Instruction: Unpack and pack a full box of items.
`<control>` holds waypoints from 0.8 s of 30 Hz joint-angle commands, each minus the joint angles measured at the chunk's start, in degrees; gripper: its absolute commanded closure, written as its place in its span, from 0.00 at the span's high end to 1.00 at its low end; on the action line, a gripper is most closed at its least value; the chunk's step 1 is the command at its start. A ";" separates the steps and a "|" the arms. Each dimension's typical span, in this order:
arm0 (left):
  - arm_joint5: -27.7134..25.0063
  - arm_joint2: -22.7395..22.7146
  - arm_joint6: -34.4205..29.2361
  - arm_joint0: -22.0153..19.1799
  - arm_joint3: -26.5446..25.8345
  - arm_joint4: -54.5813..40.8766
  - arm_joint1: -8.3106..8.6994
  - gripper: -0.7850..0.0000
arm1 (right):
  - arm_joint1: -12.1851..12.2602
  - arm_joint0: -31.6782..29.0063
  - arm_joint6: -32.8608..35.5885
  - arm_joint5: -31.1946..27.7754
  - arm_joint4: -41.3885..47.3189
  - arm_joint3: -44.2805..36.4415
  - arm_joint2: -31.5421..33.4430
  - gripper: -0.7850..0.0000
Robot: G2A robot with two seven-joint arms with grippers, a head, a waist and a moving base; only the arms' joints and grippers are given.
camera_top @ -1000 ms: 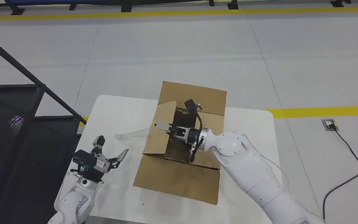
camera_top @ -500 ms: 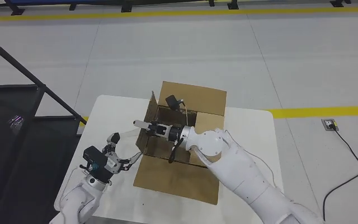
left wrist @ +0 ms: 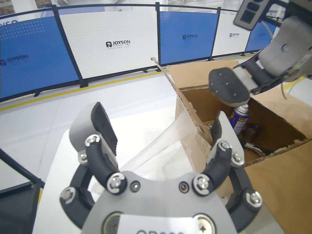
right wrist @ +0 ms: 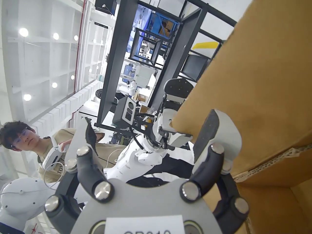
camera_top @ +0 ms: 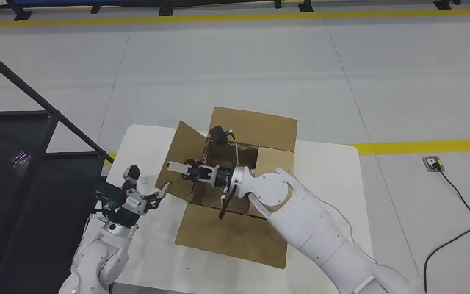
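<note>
A white table with rounded corners [camera_top: 323, 169] stands on the pale floor. One thing rests on it, a brown cardboard box [camera_top: 235, 235], near the middle with its flaps folded out. The front flap sticks out above the tabletop; bare white surface shows on both sides.

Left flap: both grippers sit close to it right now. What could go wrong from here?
1. The right gripper is open at the flap, not clamped on it; the flap may fall back.
2. The open left gripper is close to the right one; they could collide.
3. Tape hanging off the flap could stick to the left gripper.
</note>
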 commanded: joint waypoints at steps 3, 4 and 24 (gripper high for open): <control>0.58 -1.89 -0.91 0.76 1.83 -0.53 0.17 1.00 | 2.14 -4.21 -1.81 -1.79 -5.84 -7.22 4.31 1.00; 0.62 -2.17 -1.62 0.63 2.78 -0.63 0.19 1.00 | 3.15 -6.53 -1.99 -1.82 -8.24 -10.78 6.36 1.00; -5.30 -1.21 -4.20 -5.21 12.15 -1.72 0.10 1.00 | 8.68 -25.89 0.08 -0.67 -24.30 -36.38 18.86 1.00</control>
